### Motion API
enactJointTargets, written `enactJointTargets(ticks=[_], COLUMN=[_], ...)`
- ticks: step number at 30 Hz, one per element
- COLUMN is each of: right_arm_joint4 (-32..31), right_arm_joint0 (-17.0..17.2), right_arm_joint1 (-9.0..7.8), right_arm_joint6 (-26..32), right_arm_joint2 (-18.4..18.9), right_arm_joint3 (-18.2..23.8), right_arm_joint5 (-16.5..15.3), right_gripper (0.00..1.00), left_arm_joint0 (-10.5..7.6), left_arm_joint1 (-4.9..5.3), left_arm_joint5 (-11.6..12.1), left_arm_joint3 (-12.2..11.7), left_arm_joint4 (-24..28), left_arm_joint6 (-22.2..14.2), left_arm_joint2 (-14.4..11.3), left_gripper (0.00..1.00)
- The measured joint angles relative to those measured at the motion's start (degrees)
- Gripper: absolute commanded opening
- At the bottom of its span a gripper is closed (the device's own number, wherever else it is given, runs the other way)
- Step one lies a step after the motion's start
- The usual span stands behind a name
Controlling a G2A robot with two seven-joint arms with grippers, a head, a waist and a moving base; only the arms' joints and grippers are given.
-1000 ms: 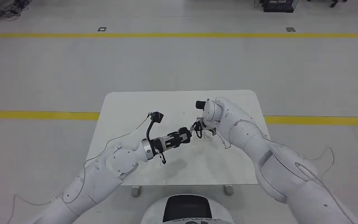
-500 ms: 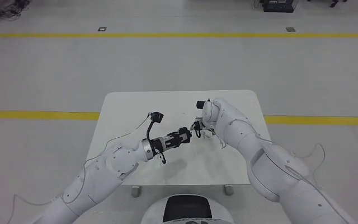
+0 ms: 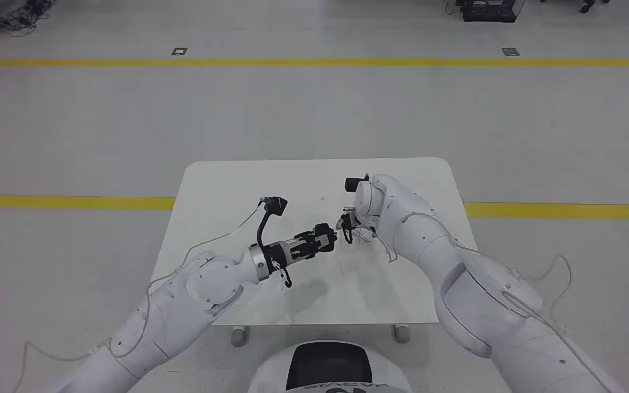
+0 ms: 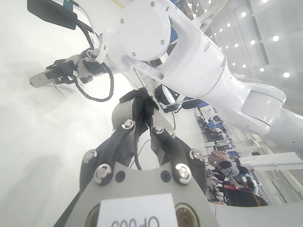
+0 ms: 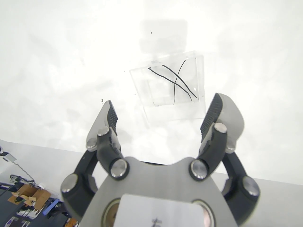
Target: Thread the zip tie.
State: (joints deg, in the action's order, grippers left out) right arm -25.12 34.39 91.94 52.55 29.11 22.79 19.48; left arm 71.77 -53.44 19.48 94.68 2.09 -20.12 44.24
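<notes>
Left gripper (image 3: 324, 237), at the centre of the top view's frame, is clenched on a thin black zip tie (image 4: 135, 142). The strand runs back between the fingers (image 4: 122, 114) toward the palm. Its end at the fingertips is bunched up with the black pads and is hard to make out.

Right gripper (image 5: 161, 113) sits just beside it, to the right in the top view. Its jaws are spread and hold nothing. Beyond them a clear plastic box (image 5: 196, 64) lies on the white table (image 3: 226, 187), with three loose zip ties (image 5: 176, 81) crossed inside it.

In the top view the box is hard to make out under the right wrist, and the ties are too thin to see. A yellow floor line (image 3: 88, 201) crosses mid-frame behind the table.
</notes>
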Motion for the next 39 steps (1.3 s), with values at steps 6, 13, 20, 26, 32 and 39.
enactJointTargets(ticks=[6,13,20,26,32,39], right_arm_joint4=[-2.0,-4.5,-6.6,-8.1,-9.2,-10.3], right_arm_joint0=[0.3,0.4,0.5,0.4,0.7,1.0], right_arm_joint1=[0.06,0.26,1.05,2.06,2.99,3.95], right_arm_joint6=[0.1,0.9,1.8,1.6,1.2,0.5], right_arm_joint2=[0.5,1.7,2.7,3.6,4.2,4.6], right_arm_joint3=[0.7,0.4,-1.1,-3.1,-4.6,-6.6], right_arm_joint5=[0.0,0.0,0.0,0.0,0.0,0.0], right_gripper=[0.39,0.35,0.31,0.27,0.23,0.24], left_arm_joint0=[0.00,0.00,0.00,0.00,0.00,0.00], left_arm_joint1=[0.00,0.00,0.00,0.00,0.00,0.00], left_arm_joint5=[0.0,0.0,0.0,0.0,0.0,0.0], left_arm_joint3=[0.0,0.0,0.0,0.0,0.0,0.0], left_arm_joint4=[0.0,0.0,0.0,0.0,0.0,0.0], left_arm_joint6=[0.0,0.0,0.0,0.0,0.0,0.0], left_arm_joint2=[0.0,0.0,0.0,0.0,0.0,0.0], left_gripper=[0.00,0.00,0.00,0.00,0.00,0.00])
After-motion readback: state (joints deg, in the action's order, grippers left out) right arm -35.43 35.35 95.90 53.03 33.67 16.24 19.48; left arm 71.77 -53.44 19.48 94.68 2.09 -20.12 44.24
